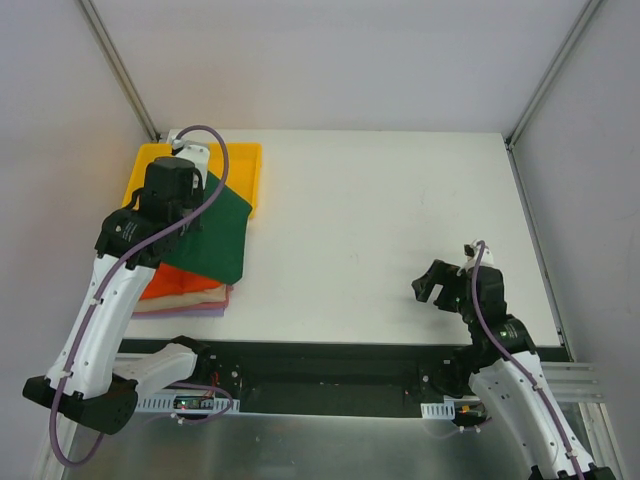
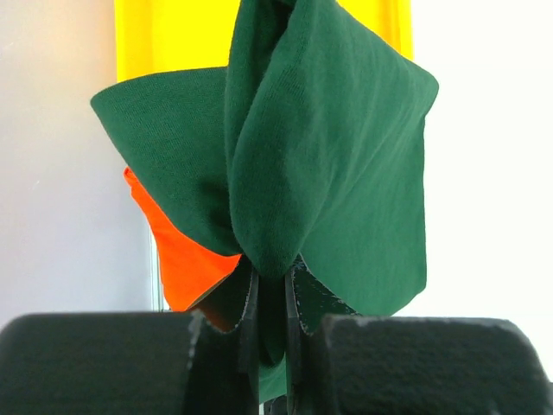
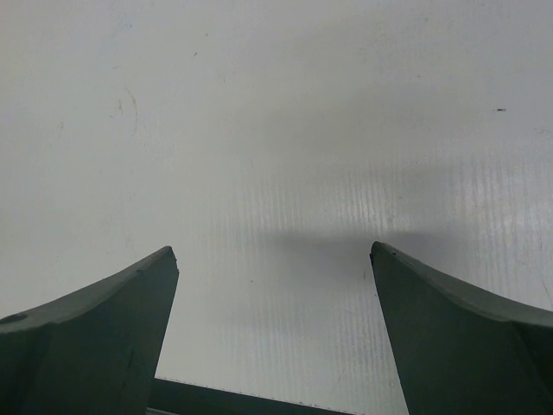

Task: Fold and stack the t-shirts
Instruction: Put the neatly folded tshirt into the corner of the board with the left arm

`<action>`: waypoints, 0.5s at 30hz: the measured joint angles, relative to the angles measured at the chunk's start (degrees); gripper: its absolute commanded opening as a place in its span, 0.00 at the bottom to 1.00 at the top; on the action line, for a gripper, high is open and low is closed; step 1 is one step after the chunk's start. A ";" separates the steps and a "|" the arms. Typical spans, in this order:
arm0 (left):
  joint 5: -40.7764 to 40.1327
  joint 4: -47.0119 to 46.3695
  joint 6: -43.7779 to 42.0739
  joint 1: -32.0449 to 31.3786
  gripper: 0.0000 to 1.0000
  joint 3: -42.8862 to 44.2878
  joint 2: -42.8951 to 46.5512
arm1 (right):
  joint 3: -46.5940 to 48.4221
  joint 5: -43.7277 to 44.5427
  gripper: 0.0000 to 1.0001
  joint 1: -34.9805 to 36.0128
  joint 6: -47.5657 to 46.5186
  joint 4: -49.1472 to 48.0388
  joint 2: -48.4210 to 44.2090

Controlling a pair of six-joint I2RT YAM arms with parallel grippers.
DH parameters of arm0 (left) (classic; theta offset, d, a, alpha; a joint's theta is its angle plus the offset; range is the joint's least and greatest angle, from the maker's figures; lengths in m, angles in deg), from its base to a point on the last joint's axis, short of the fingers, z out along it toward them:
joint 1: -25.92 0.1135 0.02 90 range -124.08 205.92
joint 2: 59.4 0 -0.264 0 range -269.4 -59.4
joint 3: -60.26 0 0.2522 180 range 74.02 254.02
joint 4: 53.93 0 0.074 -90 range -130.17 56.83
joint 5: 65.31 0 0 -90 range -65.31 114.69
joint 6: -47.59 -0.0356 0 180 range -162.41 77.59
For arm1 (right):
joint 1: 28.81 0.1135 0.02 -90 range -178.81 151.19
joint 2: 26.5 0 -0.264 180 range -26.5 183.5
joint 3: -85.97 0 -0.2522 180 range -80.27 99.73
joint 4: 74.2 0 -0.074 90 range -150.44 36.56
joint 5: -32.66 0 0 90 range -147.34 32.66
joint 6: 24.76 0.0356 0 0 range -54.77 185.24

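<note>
Pinching a bunched fold of the dark green t-shirt (image 2: 328, 156), my left tool (image 2: 272, 294) is clamped on cloth just near of the yellow tray (image 1: 245, 160). The rest of the shirt drapes over the tray's near right corner and over the orange t-shirt (image 2: 177, 251), which tops the beige t-shirt (image 1: 185, 293) and the lilac t-shirt (image 1: 190, 311). My grip looks thin, so a quick pull could slip the fold out. The hem could also catch the tray rim or drag the orange layer askew. Left of the tray the wall and the edge of the table (image 1: 380, 220) crowd me, so the open room lies to its right. There my right tool (image 3: 272, 249) hangs with its fingers spread wide, holding nothing.
</note>
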 measured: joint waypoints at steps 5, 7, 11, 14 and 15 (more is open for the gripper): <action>-0.57 0.20 -0.20 0.15 0.00 0.61 -0.55 | 0.00 0.15 0.96 0.00 0.00 0.02 0.63; -0.94 0.37 -0.24 1.03 0.00 0.33 -0.55 | 0.00 0.17 0.96 -0.02 0.00 0.02 0.68; -3.26 -1.51 -1.18 5.20 0.00 -4.22 0.22 | 0.00 0.26 0.96 0.00 0.02 0.00 0.85; -4.02 -5.53 -4.48 8.83 0.00 -10.71 -0.15 | 0.00 0.35 0.96 -0.02 0.04 0.00 1.40; -4.24 -6.40 -5.62 10.16 0.00 -12.44 -0.90 | -0.02 0.37 0.96 0.00 0.04 0.00 1.64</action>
